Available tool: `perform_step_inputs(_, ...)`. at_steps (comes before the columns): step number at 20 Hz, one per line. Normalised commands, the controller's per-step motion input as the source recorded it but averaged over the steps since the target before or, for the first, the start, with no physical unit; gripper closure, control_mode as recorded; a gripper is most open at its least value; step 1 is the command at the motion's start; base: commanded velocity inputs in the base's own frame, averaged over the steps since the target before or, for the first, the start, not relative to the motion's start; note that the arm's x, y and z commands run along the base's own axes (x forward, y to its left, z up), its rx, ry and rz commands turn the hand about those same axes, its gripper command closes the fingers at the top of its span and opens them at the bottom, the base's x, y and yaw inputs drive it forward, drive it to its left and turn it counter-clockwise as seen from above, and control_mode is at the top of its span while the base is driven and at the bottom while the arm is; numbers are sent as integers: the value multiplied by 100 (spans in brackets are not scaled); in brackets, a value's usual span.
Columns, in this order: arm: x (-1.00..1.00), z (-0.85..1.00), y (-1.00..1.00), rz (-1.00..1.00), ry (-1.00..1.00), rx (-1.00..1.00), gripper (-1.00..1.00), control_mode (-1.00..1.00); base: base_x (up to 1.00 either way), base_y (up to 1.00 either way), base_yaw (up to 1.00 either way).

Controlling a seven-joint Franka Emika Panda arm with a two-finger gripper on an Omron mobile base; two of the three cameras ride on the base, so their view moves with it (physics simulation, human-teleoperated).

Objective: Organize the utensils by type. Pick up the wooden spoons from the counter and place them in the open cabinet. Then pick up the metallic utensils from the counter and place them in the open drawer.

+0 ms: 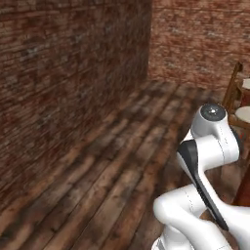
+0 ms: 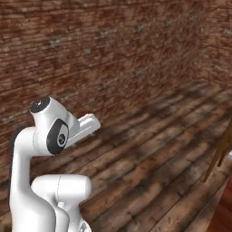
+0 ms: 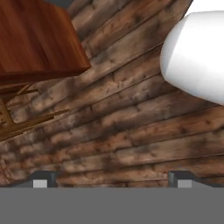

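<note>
Above the dark plank floor, the two-finger gripper hangs with its jaws spread wide, holding nothing and touching nothing. Up and left of the gripper, a reddish-brown wooden block is cut off by the frame edge; what it belongs to is unclear. Thin wooden chair legs cross beneath it.

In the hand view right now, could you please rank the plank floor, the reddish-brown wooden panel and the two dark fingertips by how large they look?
1. Plank floor, covering most of the frame.
2. Reddish-brown wooden panel, upper left; likely nearer the camera, so its true size is unsure.
3. Fingertips, smallest; the two look alike and stand wide apart.
</note>
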Motion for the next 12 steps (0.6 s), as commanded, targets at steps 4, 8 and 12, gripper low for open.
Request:
perform_step_inputs(4, 0, 0, 0, 0, 0, 0, -100, 100, 99, -5, -38)
perform_step_inputs(8, 0, 0, 0, 0, 0, 0, -100, 100, 87, -10, -49)
perform_step_inputs(12, 0, 0, 0, 0, 0, 0, -100, 100, 72, 0, -51)
